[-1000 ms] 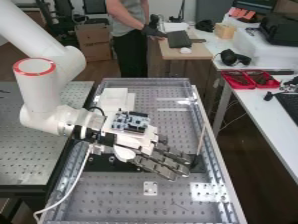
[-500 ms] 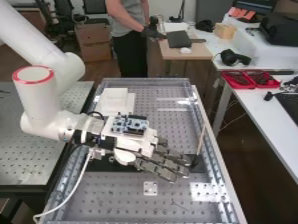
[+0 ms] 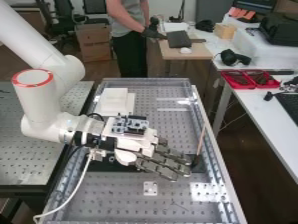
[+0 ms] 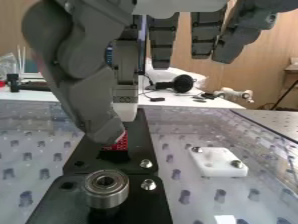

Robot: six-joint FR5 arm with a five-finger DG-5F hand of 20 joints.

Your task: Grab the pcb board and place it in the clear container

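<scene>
Centrally in the high view, the hand (image 3: 159,166) is wide, its fingers fairly straight; we should close thumb and fingers squarely, gently. Right of centre, the likely pcb board (image 3: 201,139) stands edge-on in a dark holder (image 3: 197,164); we'd best lift straight up to avoid binding.

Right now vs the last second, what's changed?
The arm's red-ringed joint has come clearly lower in the high view. The hand and the circuit board mounted on it have shifted slightly the same way, toward the bench's near end. Can't tell whether anything was gripped or released. White blocks and small white plate stayed put.
</scene>
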